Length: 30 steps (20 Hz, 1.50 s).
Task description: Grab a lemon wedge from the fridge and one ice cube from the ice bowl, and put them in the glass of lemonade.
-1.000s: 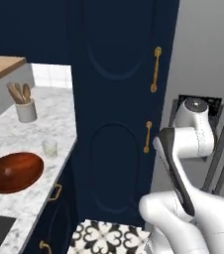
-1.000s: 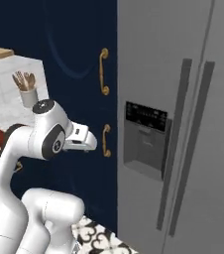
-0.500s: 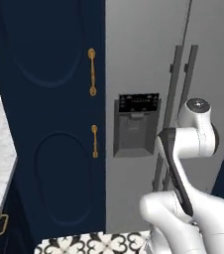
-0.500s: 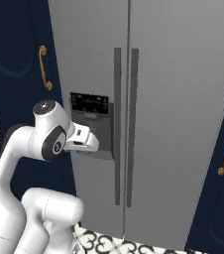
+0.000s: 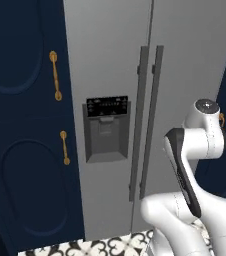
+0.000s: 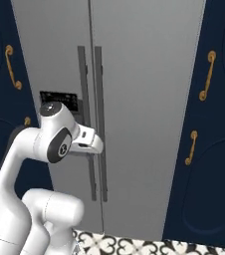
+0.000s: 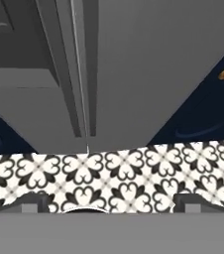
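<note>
- Left base view: the fridge (image 5: 185, 75) stands closed between navy cabinets (image 5: 25, 125) with brass handles (image 5: 56, 75); its dark vertical handles (image 5: 144, 120) run beside the black dispenser panel (image 5: 106, 127).
- Right base view: the white arm (image 6: 50, 164) is folded before the fridge doors.
- Hand view: the gripper (image 7: 111, 206) is released, fingertips (image 7: 32, 202) spread wide, empty, over the patterned floor (image 7: 134, 173) at the fridge's foot.

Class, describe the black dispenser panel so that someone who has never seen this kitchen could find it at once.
Start at the tall grey fridge between the navy cabinets. On its left door, beside the two long dark handles, sits the dispenser panel. It is the only black rectangle with a recess on the plain steel.
</note>
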Available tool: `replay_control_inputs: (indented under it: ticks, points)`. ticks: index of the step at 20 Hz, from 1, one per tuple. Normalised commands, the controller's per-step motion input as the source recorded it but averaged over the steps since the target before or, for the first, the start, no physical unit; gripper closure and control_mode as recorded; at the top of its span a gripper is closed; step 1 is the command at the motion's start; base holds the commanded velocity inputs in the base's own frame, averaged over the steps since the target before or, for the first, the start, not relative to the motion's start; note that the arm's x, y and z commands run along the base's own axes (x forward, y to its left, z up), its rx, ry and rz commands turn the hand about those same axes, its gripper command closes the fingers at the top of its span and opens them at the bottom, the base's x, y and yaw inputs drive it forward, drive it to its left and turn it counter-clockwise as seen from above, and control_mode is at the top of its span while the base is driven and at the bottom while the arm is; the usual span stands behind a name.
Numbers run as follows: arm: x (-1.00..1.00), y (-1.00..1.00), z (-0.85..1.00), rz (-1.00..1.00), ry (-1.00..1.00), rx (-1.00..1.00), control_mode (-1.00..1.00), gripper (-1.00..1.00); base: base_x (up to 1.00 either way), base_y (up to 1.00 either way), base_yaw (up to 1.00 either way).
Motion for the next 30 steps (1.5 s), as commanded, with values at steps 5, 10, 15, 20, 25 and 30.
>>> replay_control_inputs:
  ticks: [5, 10, 15, 20, 25, 30]
  points:
    - [0.00, 0.00, 0.00, 0.00, 0.00, 0.00, 1.00, -1.00, -0.48, 0.11, -0.03]
    - [0.00, 0.00, 0.00, 0.00, 0.00, 0.00, 1.00, -1.00, -0.77, -0.10, 0.00]
    - [0.00, 0.00, 0.00, 0.00, 0.00, 0.00, 1.00, -1.00, -0.47, 0.00, 0.00]
    - [0.00, 0.00, 0.00, 0.00, 0.00, 0.00, 1.00, -1.00, 0.11, -0.02, 0.00]
    - [0.00, 0.00, 0.00, 0.00, 0.00, 0.00, 1.00, -1.00, 0.44, 0.00, 0.00]
    - [0.00, 0.00, 0.00, 0.00, 0.00, 0.00, 1.00, -1.00, -0.02, 0.00, 0.00]
